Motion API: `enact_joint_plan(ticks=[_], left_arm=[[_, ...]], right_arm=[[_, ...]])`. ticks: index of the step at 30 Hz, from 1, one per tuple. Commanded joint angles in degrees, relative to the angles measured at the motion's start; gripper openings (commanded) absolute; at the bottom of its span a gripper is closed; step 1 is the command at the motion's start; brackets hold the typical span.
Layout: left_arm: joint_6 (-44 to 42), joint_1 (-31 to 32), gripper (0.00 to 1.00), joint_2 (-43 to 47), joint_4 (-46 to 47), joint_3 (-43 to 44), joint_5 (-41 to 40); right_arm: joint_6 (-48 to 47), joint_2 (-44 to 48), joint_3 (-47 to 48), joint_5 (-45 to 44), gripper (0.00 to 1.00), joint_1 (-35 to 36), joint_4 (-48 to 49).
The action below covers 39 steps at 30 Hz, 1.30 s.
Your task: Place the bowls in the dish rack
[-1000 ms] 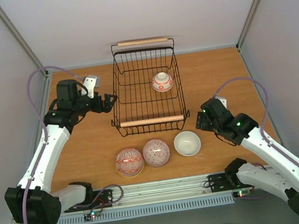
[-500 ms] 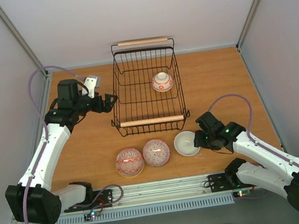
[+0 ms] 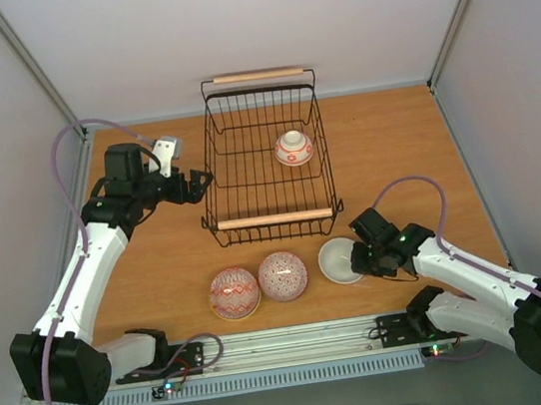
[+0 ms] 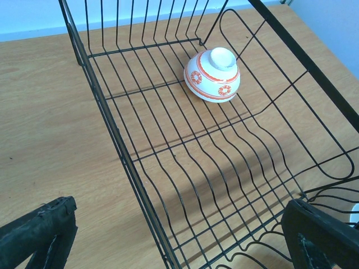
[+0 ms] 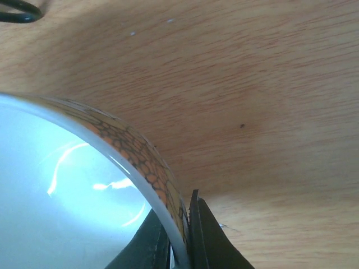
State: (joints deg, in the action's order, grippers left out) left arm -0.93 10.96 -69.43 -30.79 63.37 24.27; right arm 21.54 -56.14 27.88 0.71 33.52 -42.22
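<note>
The right end effector (image 3: 359,257) is clenched on the right-hand rim of the white bowl (image 3: 335,261), one finger inside and one outside the wall, as the right wrist view shows. The bowl sits upright on the worktop (image 3: 392,135) close to its near edge, a little right of the middle. The main danger is the hold itself. It is a thin pinch on one side of a glazed rim, so the bowl is likely to hang off-centre once raised, and it could swing, twist between the fingers or slip out and drop. A tilted lift could also scrape the bowl's far side along the wood or push it into the pink bowl (image 3: 283,275), which lies open side up just beside it on the left. A red bowl (image 3: 234,293) lies next to that one, nearer the near left corner. The dish rack (image 3: 245,166) stands in the middle of the worktop toward the far edge, and its near wooden handle (image 3: 273,219) lies directly between the held bowl and the rack floor. The bowl therefore has to clear that rod, and a low pass would strike it and could jar the grip loose. One red-and-white bowl (image 4: 212,75) rests upside down in the far right part of the rack, so room there is tighter. The left end effector (image 3: 195,183) hangs released just beside the rack's left wall.
</note>
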Motion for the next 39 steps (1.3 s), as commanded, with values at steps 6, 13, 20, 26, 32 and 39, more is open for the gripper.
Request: enact_joint_plan(ticks=[6,13,20,26,32,39], left_arm=[[-0.64,-0.06,0.99,0.51,0.49,1.20,0.88],[-0.70,-0.07,0.99,2.10,0.26,1.22,1.05],[-1.05,-0.06,0.99,3.05,0.25,1.05,2.46],[-1.79,0.36,0.99,0.99,-1.72,2.27,3.11],[-2.38,1.22,0.99,0.90,-2.44,2.63,4.18],[-3.11,1.69,0.99,1.96,-2.42,2.39,4.64]], right_arm=[[-1.44,8.83,7.94,-14.96,0.01,0.58,-14.70],[-1.96,6.79,18.21,-26.81,0.01,0.58,-21.53],[-6.87,6.52,30.69,-36.79,0.01,0.58,-23.59],[-14.59,-0.48,39.40,-30.52,0.01,0.70,-14.10],[-20.44,-15.82,51.76,-31.97,0.01,7.61,-9.48],[-26.29,-29.87,63.43,-31.98,0.01,12.81,-6.83]])
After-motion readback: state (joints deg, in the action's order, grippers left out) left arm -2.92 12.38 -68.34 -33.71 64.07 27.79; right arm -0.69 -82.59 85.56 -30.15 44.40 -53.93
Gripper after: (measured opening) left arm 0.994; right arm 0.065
